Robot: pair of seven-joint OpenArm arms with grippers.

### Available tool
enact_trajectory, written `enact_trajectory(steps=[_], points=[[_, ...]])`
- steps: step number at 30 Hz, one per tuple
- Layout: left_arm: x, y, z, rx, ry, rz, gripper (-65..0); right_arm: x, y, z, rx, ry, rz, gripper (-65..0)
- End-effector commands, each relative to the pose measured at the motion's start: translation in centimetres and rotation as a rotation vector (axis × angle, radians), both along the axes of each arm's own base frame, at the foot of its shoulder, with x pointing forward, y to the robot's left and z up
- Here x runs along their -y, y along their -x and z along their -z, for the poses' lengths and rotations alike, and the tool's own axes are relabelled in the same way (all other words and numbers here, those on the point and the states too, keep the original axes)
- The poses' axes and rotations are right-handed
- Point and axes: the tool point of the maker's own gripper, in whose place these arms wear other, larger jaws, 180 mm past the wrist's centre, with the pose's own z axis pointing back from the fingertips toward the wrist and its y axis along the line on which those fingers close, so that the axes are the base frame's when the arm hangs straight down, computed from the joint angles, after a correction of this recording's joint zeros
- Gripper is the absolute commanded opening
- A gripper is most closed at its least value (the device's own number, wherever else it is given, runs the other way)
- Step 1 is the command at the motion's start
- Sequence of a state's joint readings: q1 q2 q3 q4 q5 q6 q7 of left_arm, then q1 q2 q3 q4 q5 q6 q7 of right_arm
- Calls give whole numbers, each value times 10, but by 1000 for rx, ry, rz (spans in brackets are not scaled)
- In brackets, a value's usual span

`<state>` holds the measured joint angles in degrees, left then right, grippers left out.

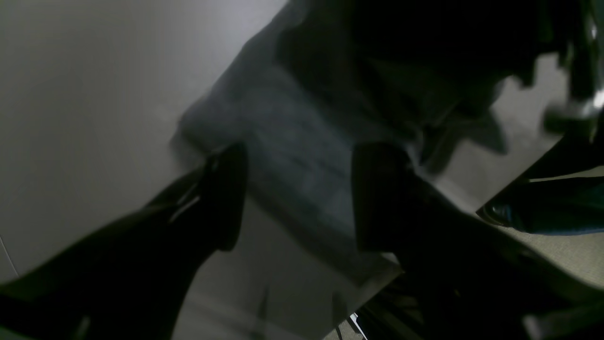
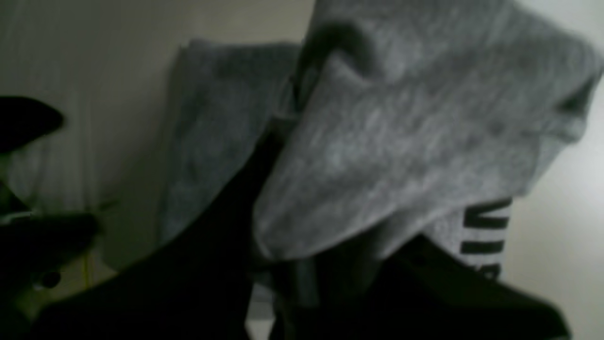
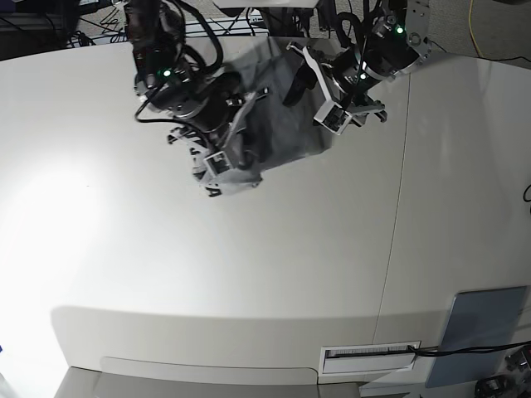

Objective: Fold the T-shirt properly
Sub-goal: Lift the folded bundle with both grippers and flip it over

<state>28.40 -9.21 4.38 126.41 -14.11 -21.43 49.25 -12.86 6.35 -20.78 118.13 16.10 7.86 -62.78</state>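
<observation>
The T-shirt [image 3: 278,124] lies bunched at the far edge of the white table [image 3: 249,274], about midway along that edge, a rumpled heather-grey heap between the two arms. In the base view the right gripper [image 3: 217,170] is at the heap's near-left corner, with cloth gathered up against it. The right wrist view shows a thick fold of the grey fabric [image 2: 406,127] draped over the dark fingers [image 2: 207,264], its lower edge tucked down between them; the jaws stand nearly closed and have hold of that fold. Black block lettering [image 2: 486,231] shows on a strip of the shirt hanging just right of the fold, and a flatter part of the shirt lies behind on the table surface. The left gripper [image 3: 336,116] hangs over the heap's right side. In the left wrist view its two dark fingers [image 1: 226,198] are spread wide apart, with a blurred band of grey cloth [image 1: 292,156] seen in the gap between them; nothing is pinched, and whether the fingertips touch the fabric cannot be told from the dim, smeared picture. A grey-blue flat rectangular pad [image 3: 485,332] lies at the near right corner of the table, well apart from the shirt, with a white slotted label plate [image 3: 369,356] just left of it along the near edge.
</observation>
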Motion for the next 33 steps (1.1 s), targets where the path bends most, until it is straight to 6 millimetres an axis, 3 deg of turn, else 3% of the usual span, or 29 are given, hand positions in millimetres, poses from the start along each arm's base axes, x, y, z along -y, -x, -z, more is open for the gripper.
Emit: enact_trajectory(steps=[1, 5, 9, 12, 19, 24, 26, 29, 33], points=[[2, -2, -8, 27, 21, -2, -316, -10, -4, -12, 43, -32, -20, -650], [2, -2, -8, 28, 22, -2, -316, -34, 9, -12, 28, -64, -92, -516], [-15, -9, -7, 35, -4, -48, -316, -47, 17, -17, -2, -144, -121, -515], [-40, -17, -6, 44, -40, -115, -316, -72, 33, -32, -37, -291, -219, -516], [-95, -29, -21, 74, 18, -266, -316, -93, 45, -49, 8, -371, -358, -504], [-114, -26, -33, 78, 105, -320, -316, -100, 53, -54, 62, -369, -463, -330], [-124, -24, -32, 75, 89, -344, -316, -104, 57, -57, 84, -377, -501, -309], [-132, -21, -32, 78, 70, -358, -316, -117, 73, -61, 93, -395, -596, -309], [-143, -21, -34, 90, 51, -378, -316, -136, 110, -66, -5, -461, -724, -309]])
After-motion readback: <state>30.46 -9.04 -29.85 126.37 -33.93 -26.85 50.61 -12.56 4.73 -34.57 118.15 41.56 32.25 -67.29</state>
